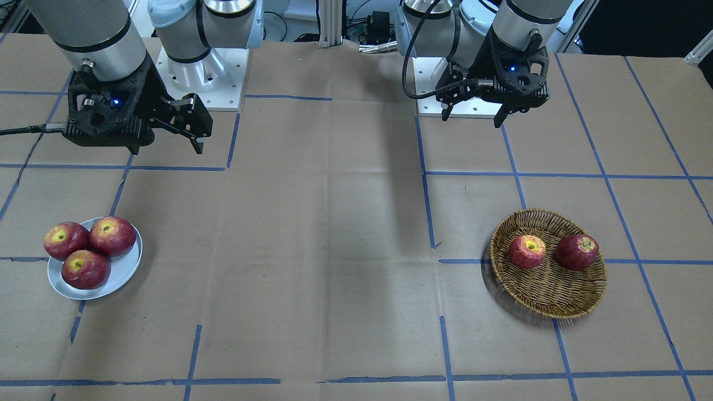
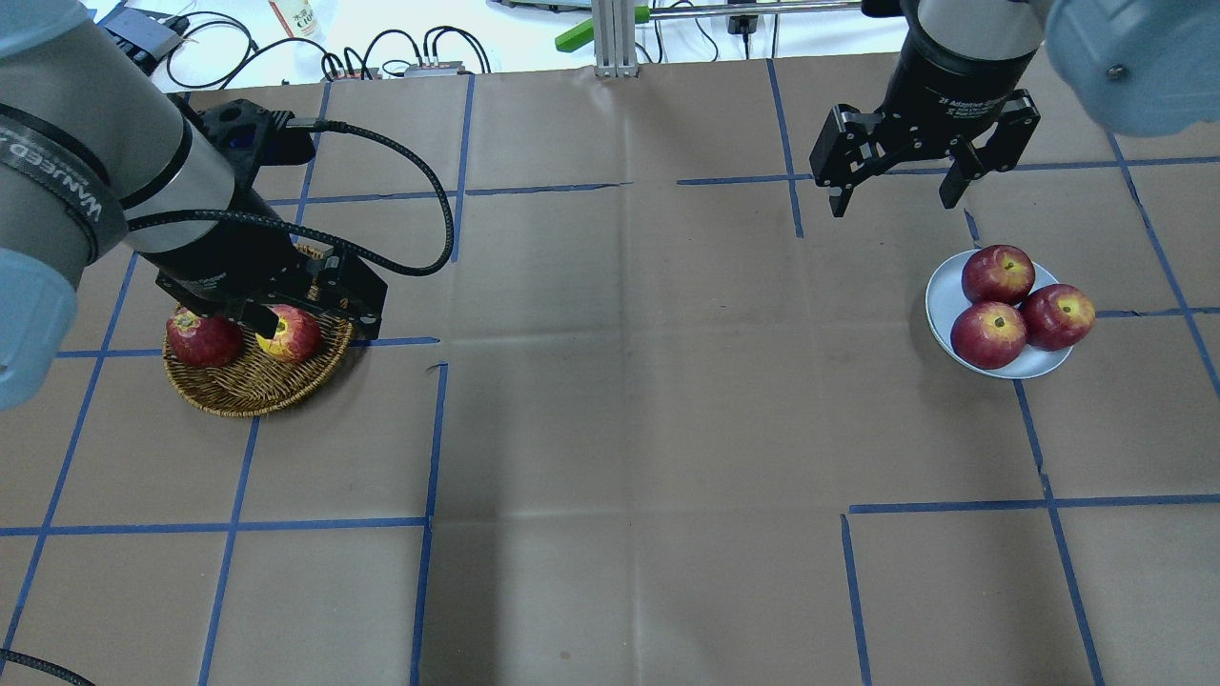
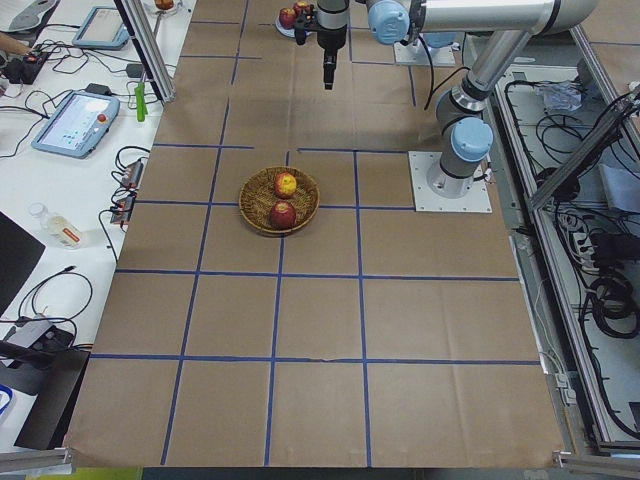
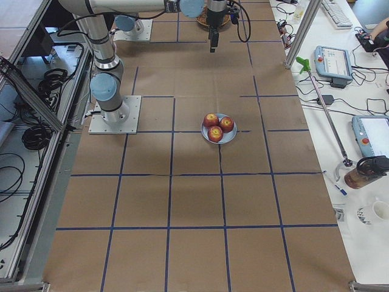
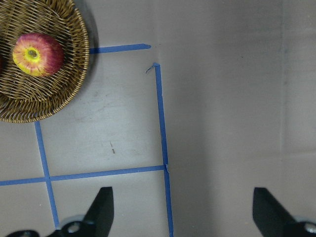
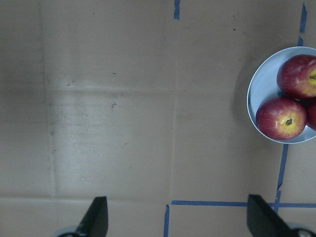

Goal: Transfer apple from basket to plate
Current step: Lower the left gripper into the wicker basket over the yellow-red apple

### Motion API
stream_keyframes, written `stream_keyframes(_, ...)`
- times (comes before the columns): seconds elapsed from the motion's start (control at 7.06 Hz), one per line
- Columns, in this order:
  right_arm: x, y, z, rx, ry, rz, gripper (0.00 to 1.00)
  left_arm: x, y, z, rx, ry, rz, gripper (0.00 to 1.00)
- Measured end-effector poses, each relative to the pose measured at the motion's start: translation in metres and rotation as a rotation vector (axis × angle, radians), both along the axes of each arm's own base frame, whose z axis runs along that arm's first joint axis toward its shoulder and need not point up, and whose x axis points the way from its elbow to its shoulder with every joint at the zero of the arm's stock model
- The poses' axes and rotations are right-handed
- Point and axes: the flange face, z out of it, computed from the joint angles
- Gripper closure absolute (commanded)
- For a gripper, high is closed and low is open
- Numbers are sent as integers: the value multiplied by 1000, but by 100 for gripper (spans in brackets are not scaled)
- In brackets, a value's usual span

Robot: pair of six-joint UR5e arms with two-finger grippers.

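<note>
The pale, streaky red-and-yellow apple lies in the wicker basket beside a dark red apple. It also shows in the overhead view and in the left wrist view. My left gripper hangs open and empty, high above the table and off to one side of the basket. The blue-grey plate holds three deeper-red apples. My right gripper is open and empty, high up, beside the plate.
Brown paper with blue tape lines covers the table. The two arm bases stand at the robot's edge. In the side views, tablets, cables and a bottle lie on benches beyond the far edge.
</note>
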Motion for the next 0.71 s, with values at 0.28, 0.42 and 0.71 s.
stream_keyframes(0.28,0,0,0,1,0,0,0,0,1,-2,4,1,0,0)
stream_keyframes(0.42,0,0,0,1,-1,-1,0,0,2,-4,8,1,0,0)
stream_keyframes(0.71,0,0,0,1,0,-2,0,0,0,-6,13,1,-1,0)
